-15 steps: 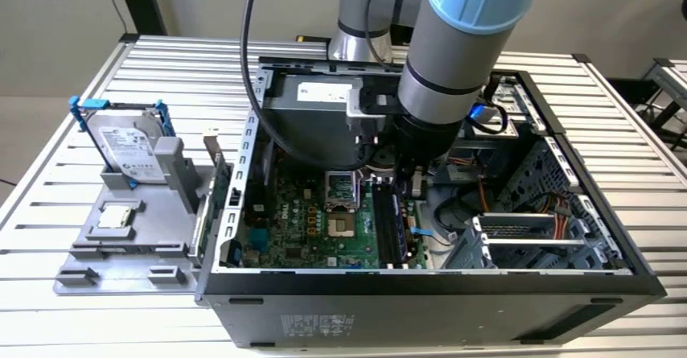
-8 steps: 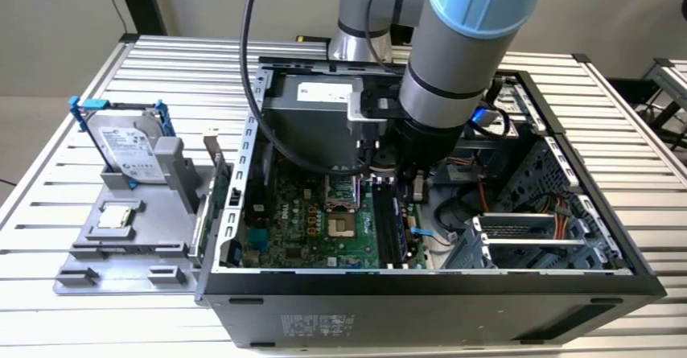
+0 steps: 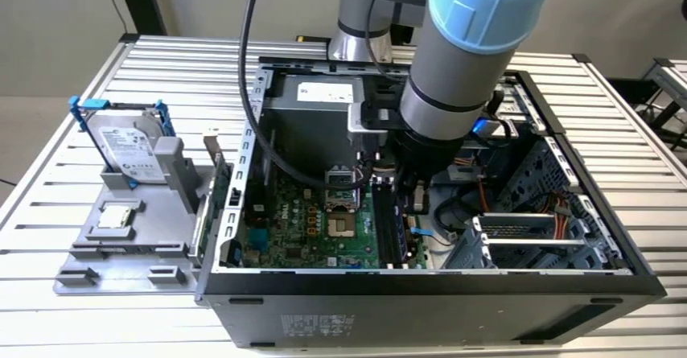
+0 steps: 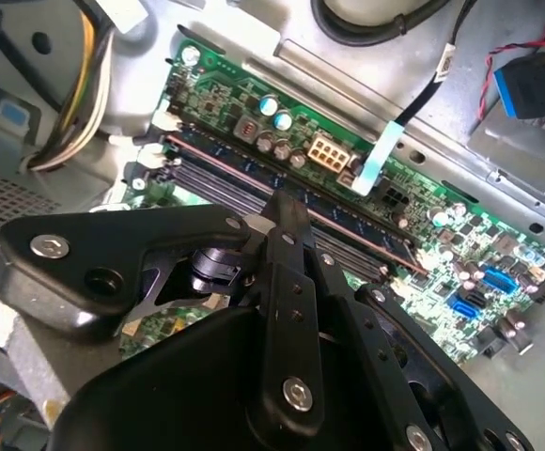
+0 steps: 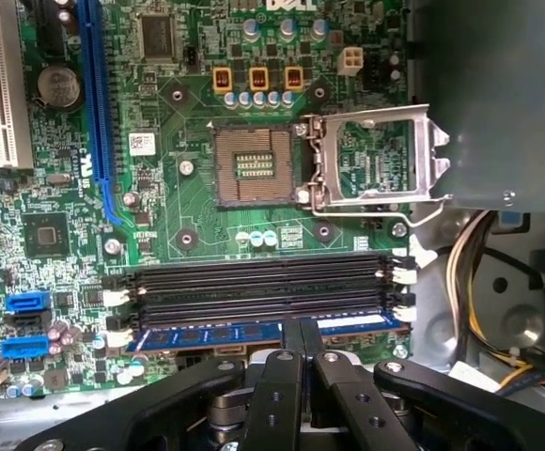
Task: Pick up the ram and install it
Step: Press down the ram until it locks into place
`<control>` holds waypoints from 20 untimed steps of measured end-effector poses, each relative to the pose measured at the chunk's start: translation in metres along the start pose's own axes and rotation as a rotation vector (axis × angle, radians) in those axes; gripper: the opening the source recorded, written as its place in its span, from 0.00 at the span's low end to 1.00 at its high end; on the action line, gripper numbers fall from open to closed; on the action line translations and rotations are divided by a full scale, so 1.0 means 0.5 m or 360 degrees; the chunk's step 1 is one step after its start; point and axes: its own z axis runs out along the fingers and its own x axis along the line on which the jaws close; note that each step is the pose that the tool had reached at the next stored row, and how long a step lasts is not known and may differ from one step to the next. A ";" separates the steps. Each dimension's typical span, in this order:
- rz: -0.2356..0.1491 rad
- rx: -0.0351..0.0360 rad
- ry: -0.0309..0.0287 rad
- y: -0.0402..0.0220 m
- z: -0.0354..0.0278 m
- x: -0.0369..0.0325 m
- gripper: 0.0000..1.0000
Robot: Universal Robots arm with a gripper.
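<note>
gripper fingers pinched together, pressing down on the ram in the outermost slot of the motherboard — install step; seating needs even pressure until the latches look closed.

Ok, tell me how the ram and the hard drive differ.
The ram is a long, narrow blue stick; the hard drive is a broad silver slab in a blue frame. The ram lies at a memory slot on the motherboard inside the case, by the gripper; the hard drive stands in the grey holder outside it. Both carry a white label.
</note>
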 end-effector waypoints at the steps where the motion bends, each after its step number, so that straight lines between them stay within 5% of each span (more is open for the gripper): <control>1: 0.0001 0.0000 0.00002 0.000 0.003 0.002 0.00; 6: 0.0001 0.0002 -0.00002 -0.003 0.008 0.004 0.00; 11: -0.0002 0.0025 0.00019 -0.003 0.018 0.005 0.00; 16: 0.0000 0.0026 0.00050 -0.003 0.034 0.007 0.00; 20: 0.0000 0.0026 0.00033 -0.003 0.030 0.006 0.00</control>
